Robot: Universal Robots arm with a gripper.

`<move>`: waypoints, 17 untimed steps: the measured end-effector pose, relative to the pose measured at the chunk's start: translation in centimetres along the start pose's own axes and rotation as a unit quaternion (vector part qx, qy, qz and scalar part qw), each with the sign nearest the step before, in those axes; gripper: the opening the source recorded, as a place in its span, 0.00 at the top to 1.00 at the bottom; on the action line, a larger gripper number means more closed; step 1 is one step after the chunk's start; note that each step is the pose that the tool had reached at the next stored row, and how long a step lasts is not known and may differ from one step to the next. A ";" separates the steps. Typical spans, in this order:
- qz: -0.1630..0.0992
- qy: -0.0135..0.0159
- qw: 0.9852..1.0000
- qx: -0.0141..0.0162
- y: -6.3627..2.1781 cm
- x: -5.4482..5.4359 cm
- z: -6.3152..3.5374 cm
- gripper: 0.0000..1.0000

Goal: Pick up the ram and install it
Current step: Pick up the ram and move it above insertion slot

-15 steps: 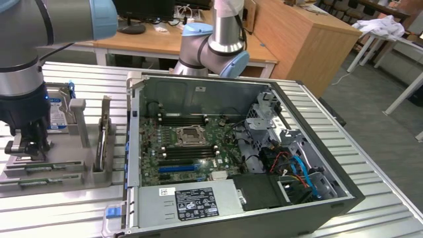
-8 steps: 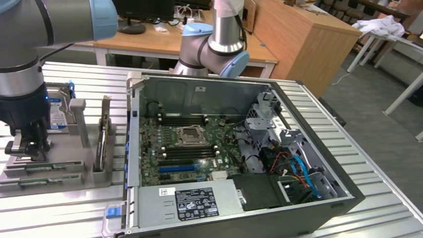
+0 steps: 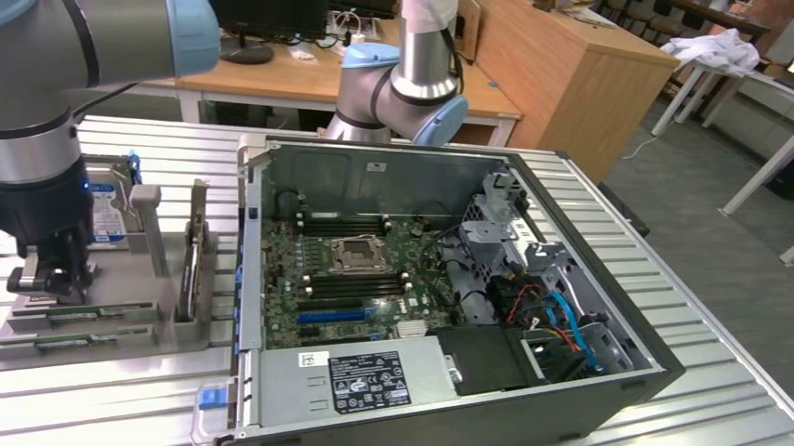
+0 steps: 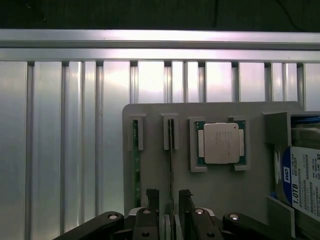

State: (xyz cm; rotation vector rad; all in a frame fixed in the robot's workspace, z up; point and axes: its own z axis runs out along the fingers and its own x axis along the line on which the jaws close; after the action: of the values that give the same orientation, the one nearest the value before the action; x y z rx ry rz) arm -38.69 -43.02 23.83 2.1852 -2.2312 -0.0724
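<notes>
Two ram sticks stand on edge in the slots of a grey fixture (image 4: 150, 150). One ram stick (image 4: 170, 150) runs straight between my fingertips; the other, greener stick (image 4: 135, 170) sits one slot over. My gripper (image 4: 169, 200) is open, with a finger (image 4: 152, 197) on each side of the first stick and a small gap to it. In the exterior view the gripper (image 3: 50, 279) hangs just over the fixture, where a ram stick (image 3: 77, 317) lies, at that view's left. The open computer case (image 3: 596, 279) holds the motherboard (image 3: 360, 279) with black memory slots (image 3: 348, 223).
A processor chip (image 4: 220, 143) rests in a pocket of the fixture. A blue-labelled hard drive (image 4: 302, 187) stands beside it, also seen upright behind the gripper (image 3: 110, 216). Everything sits on a ribbed metal table (image 3: 694, 307). A power supply (image 3: 360, 376) fills the case's near end.
</notes>
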 end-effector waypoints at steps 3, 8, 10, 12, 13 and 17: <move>0.000 0.000 1.000 0.000 0.04 0.4 0.00 0.70; 0.000 0.000 1.000 0.000 0.07 1.2 -0.02 0.70; 0.000 0.000 1.000 0.000 0.08 1.5 -0.02 0.70; 0.000 0.000 1.000 0.000 0.08 1.8 -0.03 0.70; 0.000 0.000 1.000 0.000 0.09 1.9 -0.03 0.70; 0.000 0.000 1.000 0.000 0.10 2.4 -0.04 0.70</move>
State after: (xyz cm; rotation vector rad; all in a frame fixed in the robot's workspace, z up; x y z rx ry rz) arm -38.84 -45.42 23.83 2.1853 -2.2312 -0.0725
